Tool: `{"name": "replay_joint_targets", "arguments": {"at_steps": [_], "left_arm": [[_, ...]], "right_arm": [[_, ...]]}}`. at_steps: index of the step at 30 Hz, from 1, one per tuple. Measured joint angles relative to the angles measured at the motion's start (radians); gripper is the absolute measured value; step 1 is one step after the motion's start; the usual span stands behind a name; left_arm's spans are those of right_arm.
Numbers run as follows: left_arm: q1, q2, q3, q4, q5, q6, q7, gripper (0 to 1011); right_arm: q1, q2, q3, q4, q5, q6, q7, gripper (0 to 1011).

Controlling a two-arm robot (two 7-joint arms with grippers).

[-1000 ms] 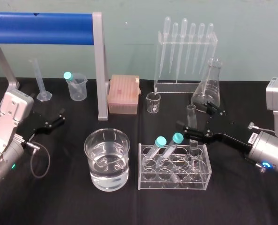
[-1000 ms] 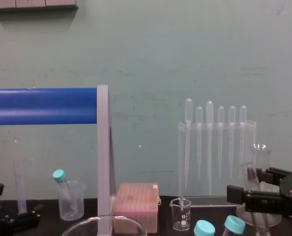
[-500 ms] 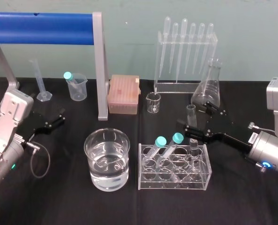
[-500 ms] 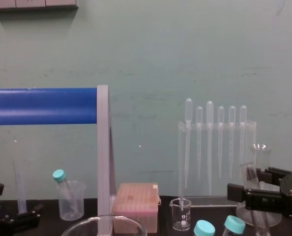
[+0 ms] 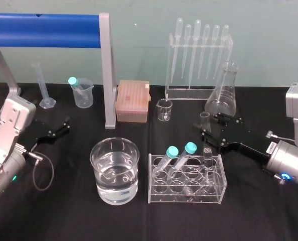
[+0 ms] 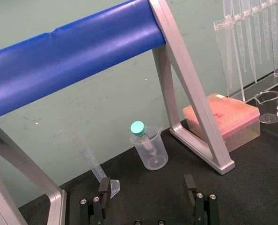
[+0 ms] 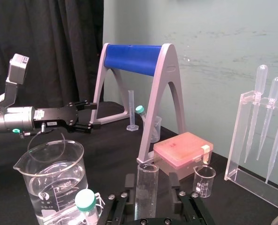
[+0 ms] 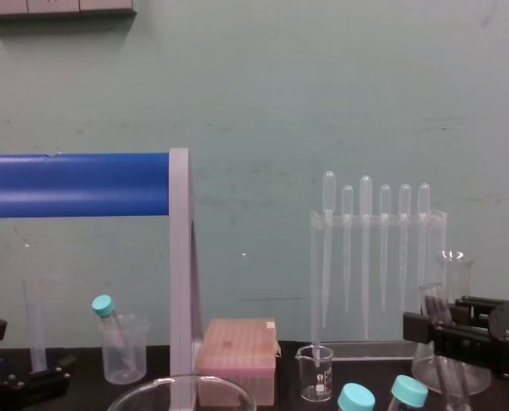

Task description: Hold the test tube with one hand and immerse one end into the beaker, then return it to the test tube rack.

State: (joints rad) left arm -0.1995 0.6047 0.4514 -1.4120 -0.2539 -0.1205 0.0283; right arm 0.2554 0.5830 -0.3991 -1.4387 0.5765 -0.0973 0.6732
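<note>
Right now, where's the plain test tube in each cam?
Head: test tube upright at the rack's right end, inside the closing right gripper.
Chest: lower right, standing through that gripper.
Right wrist: close up, centred between its jaws.
Left wrist: faces the blue bar; left gripper parked, open.
Shared landmark: pink tip box, beside the blue bar's leg.

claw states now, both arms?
Left claw: open, empty, parked at far left.
Right claw: half-closed and closing, straddling the test tube, not gripping it.
</note>
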Motion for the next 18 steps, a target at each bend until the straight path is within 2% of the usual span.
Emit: {"name": "replay_joint_targets", "arguments": {"at_steps": [1, 7, 18], "left_arm": [[0.000, 0.000, 0.000, 0.000, 0.000, 0.000, 0.000, 1000], [0.000, 0.000, 0.000, 0.000, 0.000, 0.000, 0.000, 1000], [0.000, 0.000, 0.000, 0.000, 0.000, 0.000, 0.000, 1000]], "right_arm": [[0.000, 0.000, 0.000, 0.000, 0.000, 0.000, 0.000, 449], [0.000, 0.000, 0.000, 0.000, 0.000, 0.000, 0.000, 256], [0.000, 0.000, 0.000, 0.000, 0.000, 0.000, 0.000, 242]]}}
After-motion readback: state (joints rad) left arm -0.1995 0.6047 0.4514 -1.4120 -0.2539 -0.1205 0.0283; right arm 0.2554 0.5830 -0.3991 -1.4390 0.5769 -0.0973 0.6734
